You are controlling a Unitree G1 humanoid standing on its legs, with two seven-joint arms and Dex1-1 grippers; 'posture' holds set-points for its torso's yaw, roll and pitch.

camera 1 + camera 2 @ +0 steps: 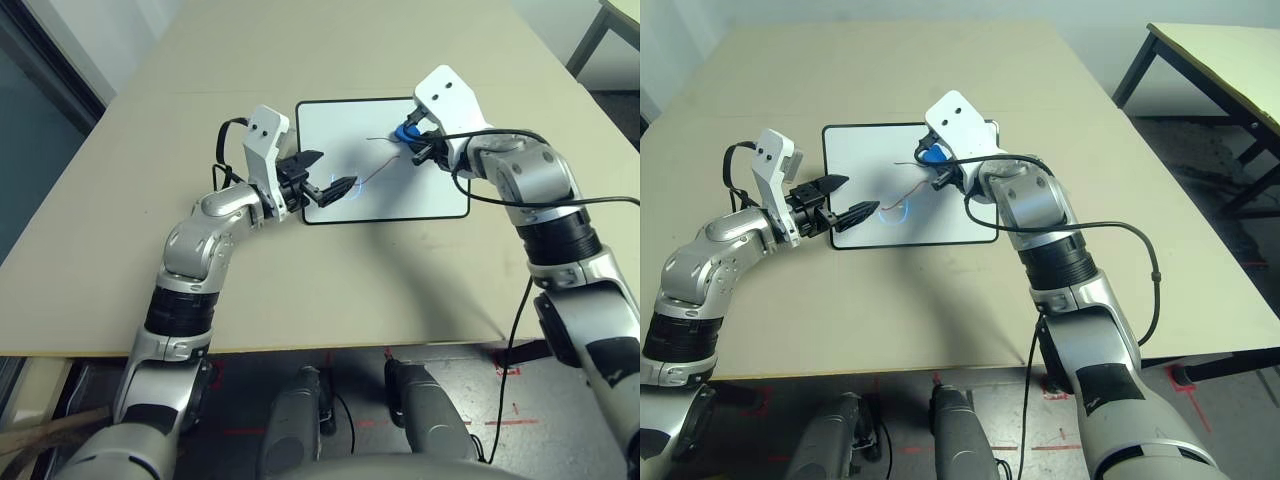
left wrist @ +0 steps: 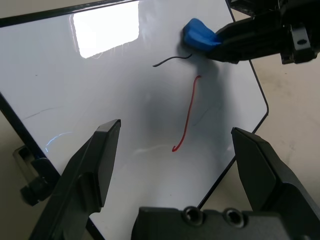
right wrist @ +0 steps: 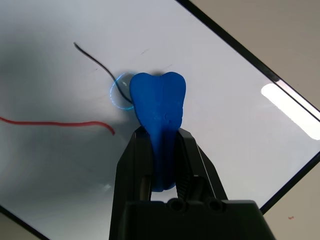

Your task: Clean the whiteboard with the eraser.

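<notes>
The right pincer point(image 3: 162, 150) is clamped tight on the eraser point(image 3: 159, 102), whose blue tip presses the whiteboard point(image 1: 350, 125) at the end of a black stroke point(image 3: 95, 59), centre right of the head view. Its lower half is hidden between the fingers (a red line point(image 2: 187, 115) lies nearby). The left pincer point(image 1: 325, 172) hangs wide open over the board's lower left, holding nothing. The board stands tilted on the worktop point(image 1: 300, 280).

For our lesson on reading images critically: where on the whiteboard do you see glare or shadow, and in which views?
Left wrist view: a bright rectangular glare patch sits on the whiteboard, and a soft grey shadow falls below the eraser held by the right end effector. Right wrist view: a glare streak lies near the board's edge, with grey shading around the red line.
</notes>
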